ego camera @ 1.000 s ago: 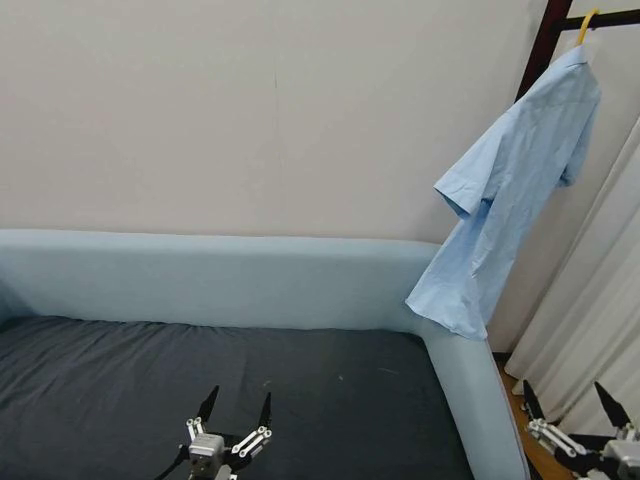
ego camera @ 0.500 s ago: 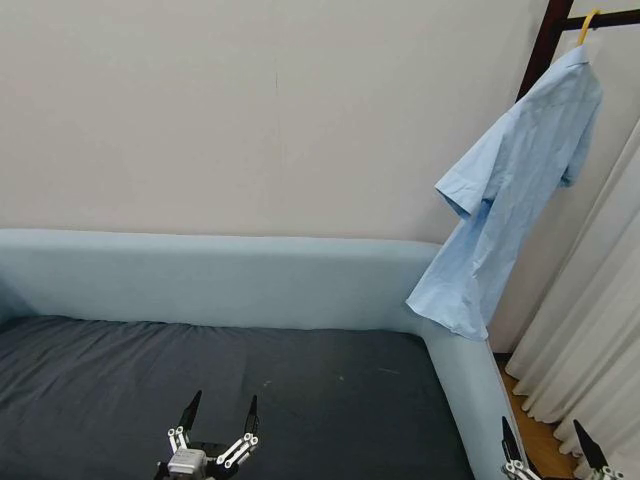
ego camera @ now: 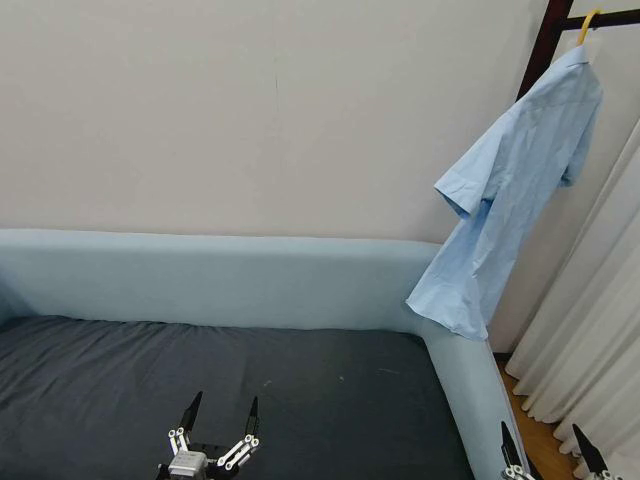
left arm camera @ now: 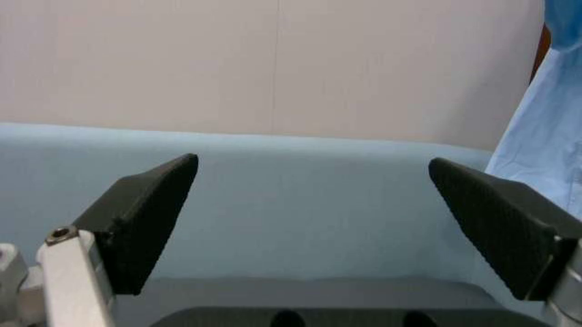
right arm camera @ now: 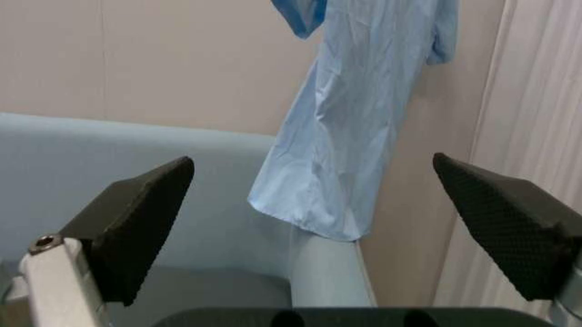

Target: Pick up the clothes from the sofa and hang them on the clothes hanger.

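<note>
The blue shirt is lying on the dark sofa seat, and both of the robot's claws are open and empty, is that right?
Not quite. The blue shirt is not on the seat: the head view shows it hanging from a yellow hanger on the rack, its hem by the sofa's arm. The rest holds: the left claw and the right claw are both open and empty.

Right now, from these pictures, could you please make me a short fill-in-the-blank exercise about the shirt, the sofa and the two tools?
1. The light blue shirt hangs on a ____ hanger.
2. The left tool hovers above the dark seat of the sofa with its fingers ____.
3. The right tool is low, past the sofa's end, beside the white ____.

Missing words: yellow; open; curtain.
</note>
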Motion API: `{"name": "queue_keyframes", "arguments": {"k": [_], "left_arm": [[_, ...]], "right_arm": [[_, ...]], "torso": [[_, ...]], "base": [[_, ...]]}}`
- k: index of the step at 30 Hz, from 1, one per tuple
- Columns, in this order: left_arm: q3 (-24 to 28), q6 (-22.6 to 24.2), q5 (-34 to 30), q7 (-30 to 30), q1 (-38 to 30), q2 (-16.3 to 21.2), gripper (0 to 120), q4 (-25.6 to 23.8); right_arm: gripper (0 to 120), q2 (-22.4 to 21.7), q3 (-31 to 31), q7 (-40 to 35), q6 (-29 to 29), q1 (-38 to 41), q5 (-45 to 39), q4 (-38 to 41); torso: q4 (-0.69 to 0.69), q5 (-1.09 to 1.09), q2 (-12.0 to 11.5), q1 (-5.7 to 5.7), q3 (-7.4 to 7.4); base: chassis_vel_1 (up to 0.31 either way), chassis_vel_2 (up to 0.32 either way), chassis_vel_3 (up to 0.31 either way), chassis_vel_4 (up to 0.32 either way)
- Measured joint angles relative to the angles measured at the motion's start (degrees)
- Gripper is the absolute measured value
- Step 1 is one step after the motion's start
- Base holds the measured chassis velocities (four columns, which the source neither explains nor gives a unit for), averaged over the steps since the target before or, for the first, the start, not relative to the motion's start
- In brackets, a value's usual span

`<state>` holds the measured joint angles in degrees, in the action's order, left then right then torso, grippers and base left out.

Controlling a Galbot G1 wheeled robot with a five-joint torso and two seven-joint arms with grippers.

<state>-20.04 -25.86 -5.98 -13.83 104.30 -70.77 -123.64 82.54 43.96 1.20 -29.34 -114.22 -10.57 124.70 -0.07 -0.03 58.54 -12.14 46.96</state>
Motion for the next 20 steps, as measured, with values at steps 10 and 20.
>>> {"name": "queue_keyframes", "arguments": {"k": [10,20], "left_arm": [[0.0,0.1,0.0,0.0,0.0,0.0,100,0.0],[0.0,0.1,0.0,-0.1,0.0,0.0,100,0.0]], "right_arm": [[100,0.0,0.0,-0.1,0.1,0.0,-0.1,0.0],[100,-0.1,0.0,-0.1,0.2,0.1,-0.1,0.0]], "torso": [[0.00,0.00,0.0,0.00,0.00],[0.00,0.00,0.0,0.00,0.00]], "base": [[0.000,0.000,0.000,0.000],[0.000,0.000,0.000,0.000]]}}
